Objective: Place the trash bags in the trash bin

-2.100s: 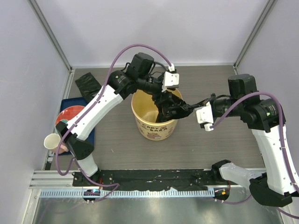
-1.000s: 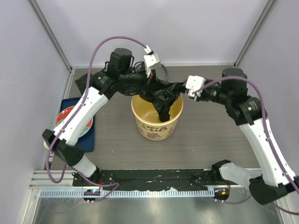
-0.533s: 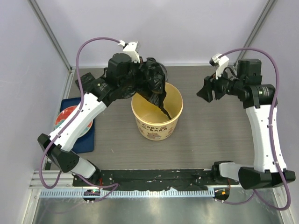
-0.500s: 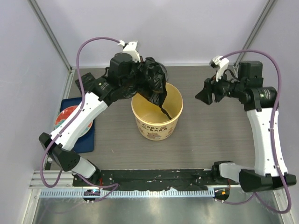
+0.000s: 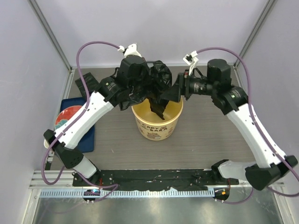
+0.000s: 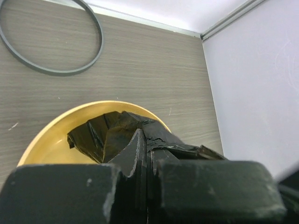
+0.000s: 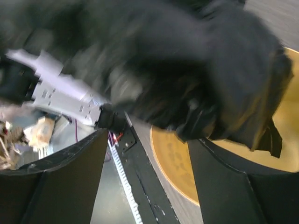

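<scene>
**While the bag sat mostly above the rim, a spill looked likely**

Although the left gripper was clamped on the trash bag, only a tail of film hung inside the trash bin. The crumpled bulk bunched over the far rim, between the two arms. The right gripper, jaws spread and empty, sat just beside that bulk. Letting go there could have let the springy film drape over the edge and slide out. A hard sideways push might have tipped the bin. Another folded packet lay on the table at the far left.
</scene>
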Available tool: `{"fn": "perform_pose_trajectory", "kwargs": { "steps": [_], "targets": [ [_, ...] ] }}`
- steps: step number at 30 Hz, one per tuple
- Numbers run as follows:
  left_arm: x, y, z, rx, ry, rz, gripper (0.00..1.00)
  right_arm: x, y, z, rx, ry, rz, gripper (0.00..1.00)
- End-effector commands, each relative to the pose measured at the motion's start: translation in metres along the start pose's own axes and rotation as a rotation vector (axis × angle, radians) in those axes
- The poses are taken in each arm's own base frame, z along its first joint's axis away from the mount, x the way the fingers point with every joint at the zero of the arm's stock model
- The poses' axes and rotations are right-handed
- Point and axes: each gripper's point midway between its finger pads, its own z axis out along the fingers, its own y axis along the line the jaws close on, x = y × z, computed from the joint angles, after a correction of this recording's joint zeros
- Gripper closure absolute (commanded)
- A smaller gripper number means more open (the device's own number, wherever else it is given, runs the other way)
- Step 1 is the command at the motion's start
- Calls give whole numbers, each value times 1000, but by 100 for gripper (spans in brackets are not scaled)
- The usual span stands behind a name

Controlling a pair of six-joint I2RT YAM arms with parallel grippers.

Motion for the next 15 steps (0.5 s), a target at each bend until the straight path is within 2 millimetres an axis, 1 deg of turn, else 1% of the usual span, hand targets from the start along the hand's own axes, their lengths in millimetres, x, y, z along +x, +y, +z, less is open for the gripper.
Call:
{"fn": "perform_pose_trajectory", "kwargs": {
  "steps": [1, 2, 4, 6, 7, 8, 9, 10, 11, 12, 14, 15],
  "targets": [
    [-12, -15, -28, 84, -36, -57, 100, -55, -10, 16, 51, -197, 111, 24],
    [-12, -18, -31, 105, -31, -56, 100, -57, -13, 18, 60, -210, 120, 24],
    [-9, -27, -38, 168, -14, -51, 100, -57, -27, 27, 93, -209, 144, 24],
    [-4, -32, -44, 216, 7, -29, 100, -60, -34, 31, 116, -212, 150, 27],
    [-5, -35, -46, 237, 1, -29, 100, -61, -37, 34, 120, -210, 153, 30],
    [-5, -35, -48, 250, 0, -15, 100, -62, -39, 34, 124, -212, 152, 37],
    [0, -38, -49, 278, 19, 0, 100, -61, -39, 35, 124, -209, 151, 41],
    [-3, -42, -57, 307, 15, 4, 100, -60, -37, 34, 119, -208, 137, 45],
    [-5, -49, -61, 349, 7, 9, 100, -57, -39, 34, 125, -201, 137, 56],
    [-2, -50, -63, 378, 20, 16, 100, -54, -40, 32, 132, -194, 136, 64],
    [-4, -62, -77, 470, 21, 29, 100, -50, -41, 29, 144, -183, 114, 76],
    [-2, -59, -76, 472, 18, 45, 100, -45, -42, 27, 158, -165, 112, 95]
  ]
}}
